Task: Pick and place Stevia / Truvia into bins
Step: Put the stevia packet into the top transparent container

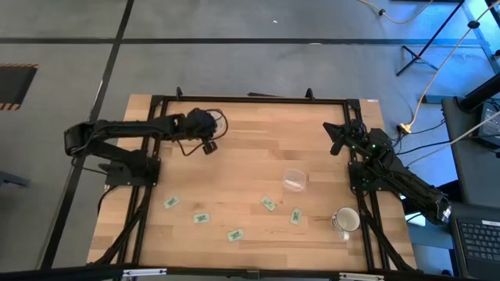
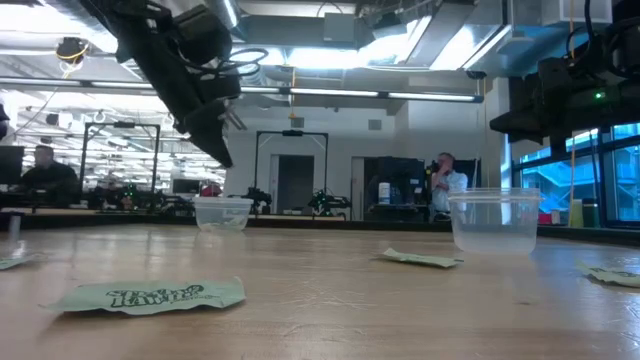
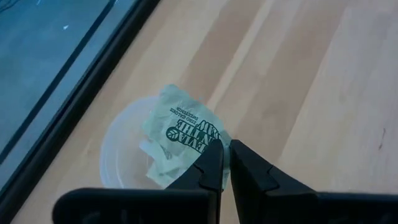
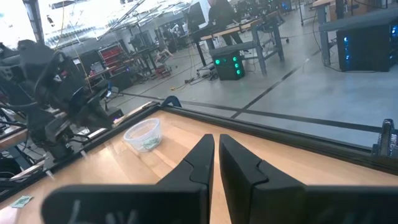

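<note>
A clear cup (image 3: 124, 155) near the table's far edge holds several green packets. Another packet (image 3: 183, 127) is held in my left gripper's fingertips. My left gripper (image 3: 225, 163) is shut on that packet and hovers above this cup (image 2: 222, 213), clear of it in the low view (image 2: 222, 155). In the high view the left gripper (image 1: 208, 145) covers that cup. A second clear cup (image 1: 294, 179) stands right of the table's middle. Several packets (image 1: 201, 218) lie flat toward the near edge. My right gripper (image 4: 216, 155) is shut and waits above the table's far right corner (image 1: 337, 134).
A white mug (image 1: 346, 221) stands at the near right, beside a packet (image 1: 296, 216). A black frame (image 1: 250, 99) runs along the table's far edge, right behind the left cup. Bare wood (image 1: 242, 152) lies between the two arms. People sit in the room beyond the table.
</note>
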You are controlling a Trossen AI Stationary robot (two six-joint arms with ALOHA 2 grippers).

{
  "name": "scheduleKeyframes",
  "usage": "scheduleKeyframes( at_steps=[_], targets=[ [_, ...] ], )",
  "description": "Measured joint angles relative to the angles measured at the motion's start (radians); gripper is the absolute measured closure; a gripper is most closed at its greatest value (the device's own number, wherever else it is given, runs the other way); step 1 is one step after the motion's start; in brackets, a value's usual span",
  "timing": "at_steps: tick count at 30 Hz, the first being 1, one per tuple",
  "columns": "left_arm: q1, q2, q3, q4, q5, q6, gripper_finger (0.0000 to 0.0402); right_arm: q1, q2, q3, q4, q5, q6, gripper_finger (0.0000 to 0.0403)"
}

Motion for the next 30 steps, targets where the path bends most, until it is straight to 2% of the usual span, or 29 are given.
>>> scheduleKeyframes(
  at_steps=[6,20,30],
  targets=[
    [0.060,0.019,0.002,0.018,0.007,0.009,0.0384,0.000,0.000,0.000,0.000,0.000,-0.001,0.0373],
    [0.157,0.201,0.002,0.077,0.006,0.010,0.0384,0.000,0.000,0.000,0.000,0.001,-0.027,0.0373],
    [0.165,0.219,0.002,0.077,0.014,0.009,0.0376,0.000,0.000,0.000,0.000,0.000,-0.049,0.0373]
  ],
)
